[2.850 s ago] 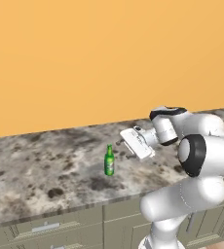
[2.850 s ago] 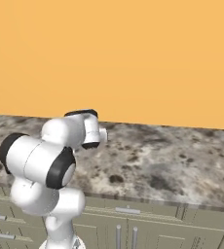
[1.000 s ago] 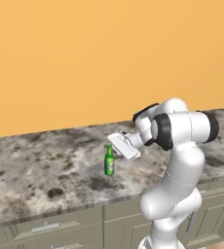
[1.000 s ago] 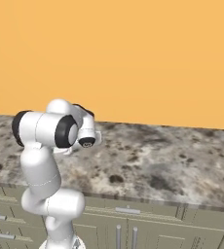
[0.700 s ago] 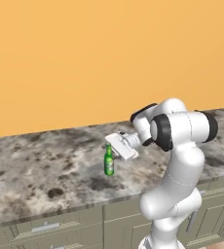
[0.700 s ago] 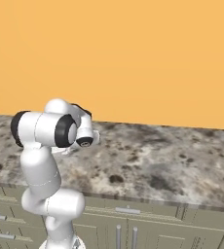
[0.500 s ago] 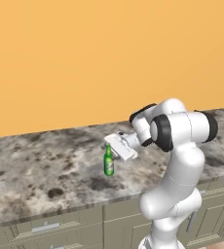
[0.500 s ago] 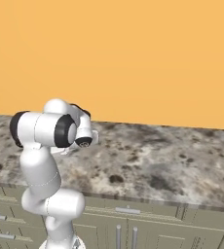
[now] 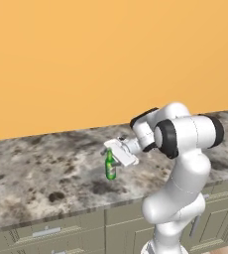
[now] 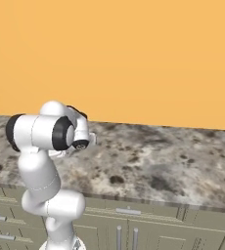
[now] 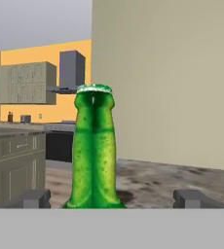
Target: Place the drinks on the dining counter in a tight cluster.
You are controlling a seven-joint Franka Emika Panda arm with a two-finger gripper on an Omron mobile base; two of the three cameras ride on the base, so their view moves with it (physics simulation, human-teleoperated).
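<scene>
**At the dining counter: gripper wide, lined up on the green bottle**

On the near side, the cabinet fronts (image 9: 46, 233) run under the granite dining counter (image 9: 46, 168). Gripper (image 9: 117, 153) hangs released, jaws spread wide, nothing held. Hand view: fingertips (image 11: 36, 198) flank the green bottle (image 11: 94, 151), not touching. Bottle stands upright mid-counter, between the open fingertips. Orange wall (image 9: 86, 59) behind.
</scene>
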